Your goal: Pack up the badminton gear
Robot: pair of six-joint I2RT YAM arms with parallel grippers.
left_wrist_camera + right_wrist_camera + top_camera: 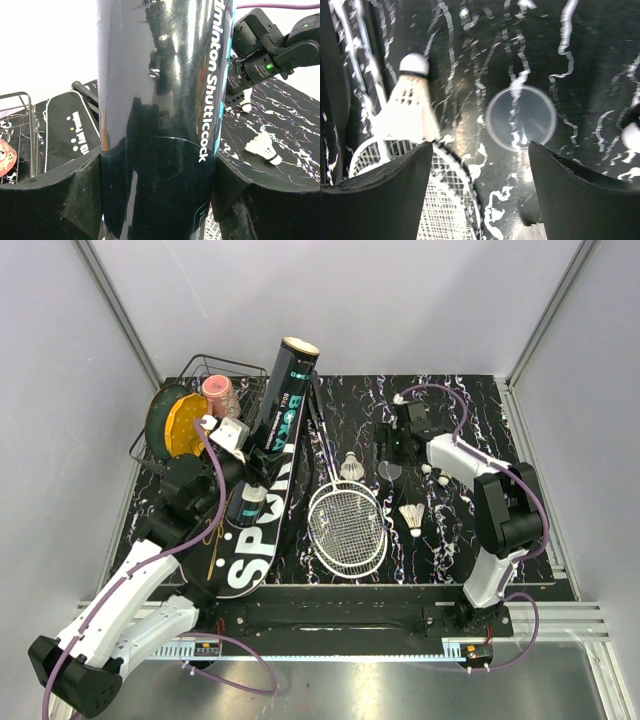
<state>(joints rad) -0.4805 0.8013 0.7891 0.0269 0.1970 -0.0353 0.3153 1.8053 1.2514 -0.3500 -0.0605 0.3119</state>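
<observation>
Gripping the long black tube (285,390), upper left, is the left gripper (157,200); right gripper (480,150) gapes empty, centre-right.

Left arm (140,580) runs from its base at the near edge, left of centre, out to an elbow at the near left corner, then forward and inward. Left gripper (157,175) is clamped on the long black tube (285,400), one finger (70,195) pressed flat against each side, gripping partway up its length. Right arm (505,520) stands up from its base with the elbow high. Its forearm angles forward and to the left and the wrist is bent downward. Right gripper (480,150) points down, jaws wide apart, nothing between the fingers (380,200).
</observation>
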